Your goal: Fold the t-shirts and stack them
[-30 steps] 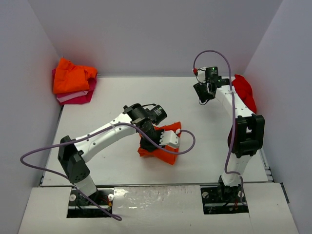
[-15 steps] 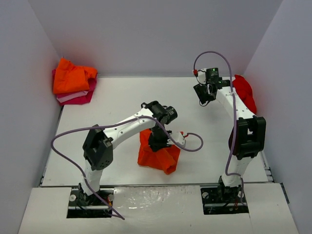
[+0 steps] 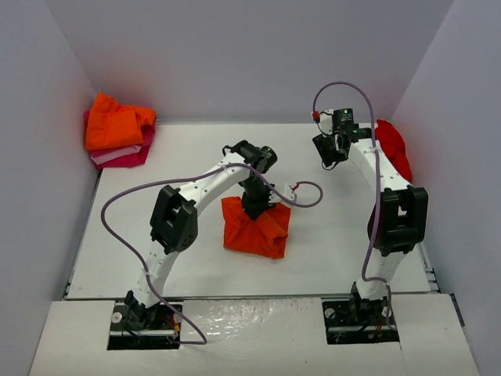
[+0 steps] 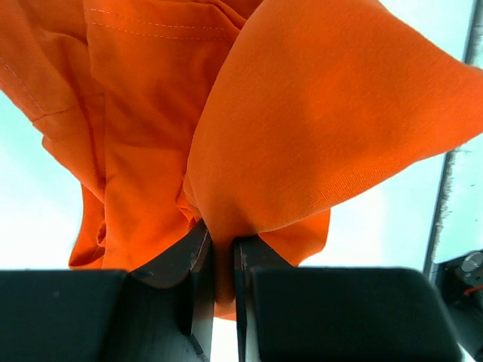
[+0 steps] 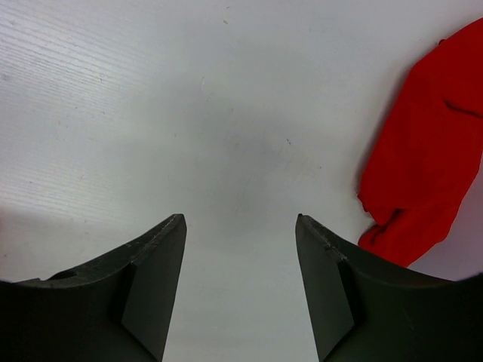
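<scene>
An orange-red t-shirt (image 3: 255, 228) hangs bunched from my left gripper (image 3: 257, 204) at mid table, its lower part resting on the table. In the left wrist view my left gripper (image 4: 223, 245) is shut on a fold of this shirt (image 4: 317, 128). My right gripper (image 3: 327, 153) is open and empty at the back right, above bare table, seen open in the right wrist view (image 5: 240, 220). A red t-shirt (image 3: 392, 146) lies crumpled by the right wall and shows in the right wrist view (image 5: 426, 162). A stack of shirts (image 3: 117, 130), orange on pink, sits at the back left.
White walls close the table (image 3: 180, 157) on the left, back and right. The left arm's purple cable (image 3: 125, 204) loops over the left half of the table. The right arm (image 3: 391, 211) stands along the right side.
My left gripper has moved toward the back with the orange-red shirt, lowering it toward the table. The right arm has barely moved.
</scene>
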